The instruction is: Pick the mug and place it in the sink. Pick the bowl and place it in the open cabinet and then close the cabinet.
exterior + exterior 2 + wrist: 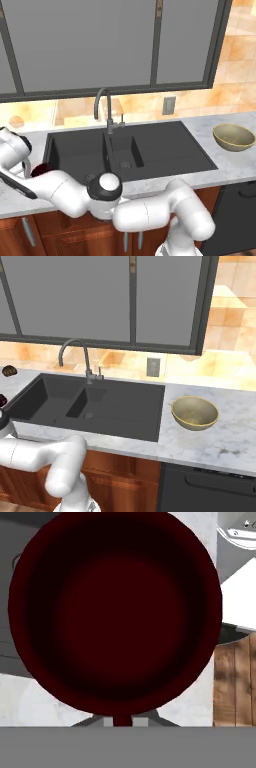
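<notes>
Marble tabletop (pixel 235 165): mug (pixel 115 612) is clamped by closed end effector (pixel 121 719); sink (pixel 165 150) rim could be clipped, loosening it.

No text, label, brand, number or sign can be read anywhere in these pictures

My white arm with dark joints (pixel 107 186) bends over a matte black double-basin sink (pixel 165 150) set in a grey-veined white marble counter (pixel 225 441). A glossy dark maroon mug (pixel 115 612) contrasts with a dull yellow-tan bowl (pixel 194 412), olive inside. Cabinet fronts (pixel 115 476) below are reddish-brown wood.
</notes>
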Tool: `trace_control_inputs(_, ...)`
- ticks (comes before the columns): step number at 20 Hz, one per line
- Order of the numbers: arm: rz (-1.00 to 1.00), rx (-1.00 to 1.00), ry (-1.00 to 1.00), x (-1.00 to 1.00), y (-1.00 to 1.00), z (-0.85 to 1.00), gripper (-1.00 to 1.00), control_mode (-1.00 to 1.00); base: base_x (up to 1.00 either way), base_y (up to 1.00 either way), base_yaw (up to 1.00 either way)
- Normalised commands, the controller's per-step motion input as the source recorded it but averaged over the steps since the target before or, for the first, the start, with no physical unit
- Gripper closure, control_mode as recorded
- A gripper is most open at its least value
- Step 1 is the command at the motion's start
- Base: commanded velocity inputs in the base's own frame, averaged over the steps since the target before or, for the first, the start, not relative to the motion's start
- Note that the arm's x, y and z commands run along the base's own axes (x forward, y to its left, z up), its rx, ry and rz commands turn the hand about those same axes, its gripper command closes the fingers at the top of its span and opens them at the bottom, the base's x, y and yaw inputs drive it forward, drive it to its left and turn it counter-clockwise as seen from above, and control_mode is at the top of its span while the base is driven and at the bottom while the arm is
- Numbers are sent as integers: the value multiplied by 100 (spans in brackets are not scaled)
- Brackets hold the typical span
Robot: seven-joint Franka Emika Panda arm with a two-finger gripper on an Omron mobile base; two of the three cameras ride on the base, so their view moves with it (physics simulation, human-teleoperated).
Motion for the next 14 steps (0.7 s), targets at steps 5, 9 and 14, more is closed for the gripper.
trace_control_inputs(5, -51, -16, -9, 6, -58, 65, 100, -100, 0, 0, 0)
trace_control_inputs(9, -39, 0, -6, 0, -73, 18, 100, -100, 0, 0, 0)
trace_control_inputs(14, -31, -4, -34, -9, -44, 0, 100, -100, 0, 0, 0)
